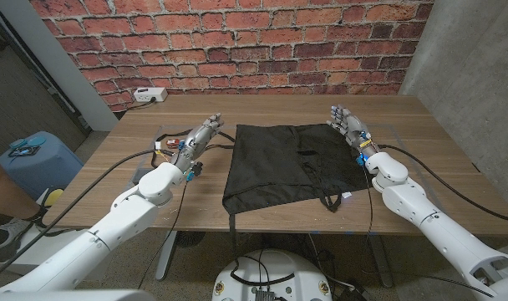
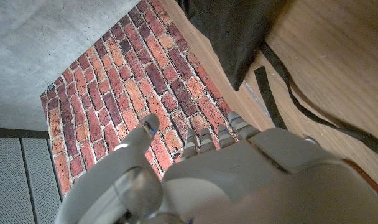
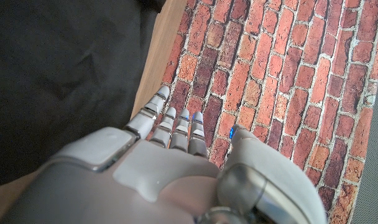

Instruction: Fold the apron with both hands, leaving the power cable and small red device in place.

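A black apron (image 1: pixel 283 163) lies spread in the middle of the wooden table (image 1: pixel 429 155), its straps trailing toward the near edge. My left hand (image 1: pixel 200 136) hovers just off the apron's far left corner, fingers straight and apart, holding nothing. My right hand (image 1: pixel 347 125) stands at the apron's far right corner, fingers also extended and empty. The left wrist view shows the apron's corner (image 2: pixel 239 31) and a black strap (image 2: pixel 270 93) beyond my fingers (image 2: pixel 204 140). The right wrist view shows the black cloth (image 3: pixel 64 74) beside my fingers (image 3: pixel 170 118). A small red device (image 1: pixel 160 151) with cables (image 1: pixel 166 134) lies left of the apron.
A white power strip (image 1: pixel 148 94) sits at the table's far left corner by the brick wall. A blue bin (image 1: pixel 33 159) stands on the floor to the left, and a person's leg (image 1: pixel 3 196) shows at the left edge.
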Robot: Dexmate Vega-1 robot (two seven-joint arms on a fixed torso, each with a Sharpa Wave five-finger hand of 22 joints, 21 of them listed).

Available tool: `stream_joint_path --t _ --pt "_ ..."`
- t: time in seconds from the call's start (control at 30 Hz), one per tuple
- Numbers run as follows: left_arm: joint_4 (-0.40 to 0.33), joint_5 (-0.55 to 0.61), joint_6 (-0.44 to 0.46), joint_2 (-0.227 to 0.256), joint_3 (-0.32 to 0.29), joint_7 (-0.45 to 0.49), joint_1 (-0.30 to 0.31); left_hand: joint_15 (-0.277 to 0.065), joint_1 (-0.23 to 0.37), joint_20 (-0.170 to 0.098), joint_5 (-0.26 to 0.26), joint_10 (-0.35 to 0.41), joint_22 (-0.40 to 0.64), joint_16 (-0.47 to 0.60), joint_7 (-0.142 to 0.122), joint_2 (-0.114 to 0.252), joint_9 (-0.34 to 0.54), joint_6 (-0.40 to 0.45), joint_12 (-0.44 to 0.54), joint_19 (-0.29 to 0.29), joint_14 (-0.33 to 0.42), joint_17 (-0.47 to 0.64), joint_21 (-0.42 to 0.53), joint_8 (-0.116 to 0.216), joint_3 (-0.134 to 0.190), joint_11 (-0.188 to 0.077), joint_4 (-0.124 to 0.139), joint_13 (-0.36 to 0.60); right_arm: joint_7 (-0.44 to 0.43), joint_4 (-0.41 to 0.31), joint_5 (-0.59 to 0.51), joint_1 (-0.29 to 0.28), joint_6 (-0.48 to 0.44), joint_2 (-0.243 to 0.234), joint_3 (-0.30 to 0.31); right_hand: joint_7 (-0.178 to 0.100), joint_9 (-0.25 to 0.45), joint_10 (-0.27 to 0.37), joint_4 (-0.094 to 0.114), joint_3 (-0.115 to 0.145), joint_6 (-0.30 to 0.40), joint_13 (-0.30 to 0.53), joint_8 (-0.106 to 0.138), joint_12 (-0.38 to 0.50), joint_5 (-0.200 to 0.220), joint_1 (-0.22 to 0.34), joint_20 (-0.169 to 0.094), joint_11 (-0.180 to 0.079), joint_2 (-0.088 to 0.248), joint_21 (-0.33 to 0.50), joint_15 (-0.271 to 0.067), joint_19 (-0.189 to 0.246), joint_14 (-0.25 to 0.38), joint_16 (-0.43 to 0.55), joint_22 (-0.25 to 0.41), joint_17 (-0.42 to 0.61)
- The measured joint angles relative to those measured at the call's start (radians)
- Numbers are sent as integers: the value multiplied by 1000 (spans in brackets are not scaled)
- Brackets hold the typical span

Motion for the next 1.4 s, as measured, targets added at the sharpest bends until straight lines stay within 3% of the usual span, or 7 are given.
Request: stream_joint_path --t 0.77,1.4 --pt "-148 118 69 100 -5 27 64 -5 13 3 20 0 0 0 -9 -3 0 6 0 3 -5 3 -11 0 -7 0 -15 0 38 34 -2 25 24 -3 -2 4 0 -3 -5 5 -4 0 0 0 0 0 0 3 0 0 -1 0 -1 0 0 -5" --pt "-251 257 107 184 -25 40 120 -5 5 4 24 0 5 4 -9 6 0 5 0 4 -5 7 -21 0 -25 0 3 0 41 28 -2 10 35 -14 8 4 0 -3 -8 8 -4 0 0 0 0 0 0 3 0 0 -1 0 -1 0 0 -9"
